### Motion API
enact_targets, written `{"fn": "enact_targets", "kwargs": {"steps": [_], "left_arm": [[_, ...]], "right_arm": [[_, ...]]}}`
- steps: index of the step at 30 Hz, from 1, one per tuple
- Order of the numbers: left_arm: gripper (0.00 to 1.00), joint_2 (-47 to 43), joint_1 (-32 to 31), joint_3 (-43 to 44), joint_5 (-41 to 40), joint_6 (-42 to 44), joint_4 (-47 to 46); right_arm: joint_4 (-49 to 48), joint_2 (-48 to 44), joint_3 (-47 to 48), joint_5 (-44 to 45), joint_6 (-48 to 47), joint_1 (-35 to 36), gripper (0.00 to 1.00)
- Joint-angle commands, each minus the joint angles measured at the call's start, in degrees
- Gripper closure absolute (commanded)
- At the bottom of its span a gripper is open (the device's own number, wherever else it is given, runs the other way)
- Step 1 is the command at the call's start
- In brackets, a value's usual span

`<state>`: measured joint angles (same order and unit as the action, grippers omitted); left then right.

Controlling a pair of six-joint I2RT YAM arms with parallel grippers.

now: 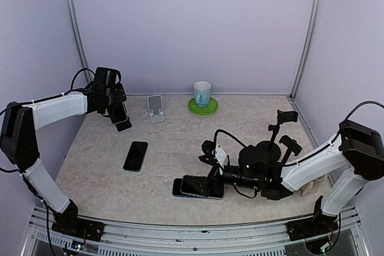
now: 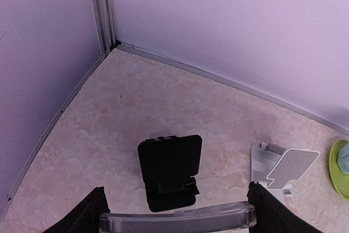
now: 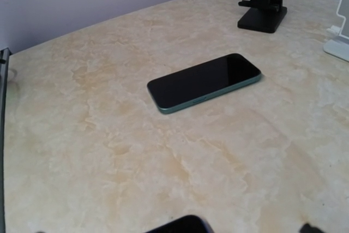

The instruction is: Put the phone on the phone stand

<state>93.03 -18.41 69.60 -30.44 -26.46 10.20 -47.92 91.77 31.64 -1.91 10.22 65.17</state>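
My left gripper (image 1: 119, 112) is shut on a clear-cased phone (image 2: 177, 219), held by its long edges just above the black phone stand (image 2: 169, 170) at the back left (image 1: 123, 125). A white stand (image 2: 283, 167) sits to its right (image 1: 156, 109). A green-edged phone (image 1: 135, 156) lies flat mid-table and also shows in the right wrist view (image 3: 204, 83). My right gripper (image 1: 201, 185) is low over a third dark phone (image 3: 180, 226) near the front. Its fingers sit wide apart, only one tip (image 3: 310, 227) showing.
A cup on a green saucer (image 1: 202, 97) stands at the back centre. Two black clamp stands (image 1: 285, 121) rise at the right, behind my right arm. Walls close the left, back and right sides.
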Motion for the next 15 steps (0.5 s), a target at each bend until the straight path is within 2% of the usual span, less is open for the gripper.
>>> {"fn": "enact_targets", "kwargs": {"steps": [1, 15], "left_arm": [[0.40, 0.64, 0.48, 3.15, -0.94, 0.95, -3.93], [0.40, 4.40, 2.19, 5.33, -0.43, 1.34, -5.14]], "right_arm": [[-0.52, 0.62, 0.72, 0.05, 0.25, 0.22, 0.00], [-0.03, 1.33, 1.29, 0.23, 0.31, 0.25, 0.00]]}}
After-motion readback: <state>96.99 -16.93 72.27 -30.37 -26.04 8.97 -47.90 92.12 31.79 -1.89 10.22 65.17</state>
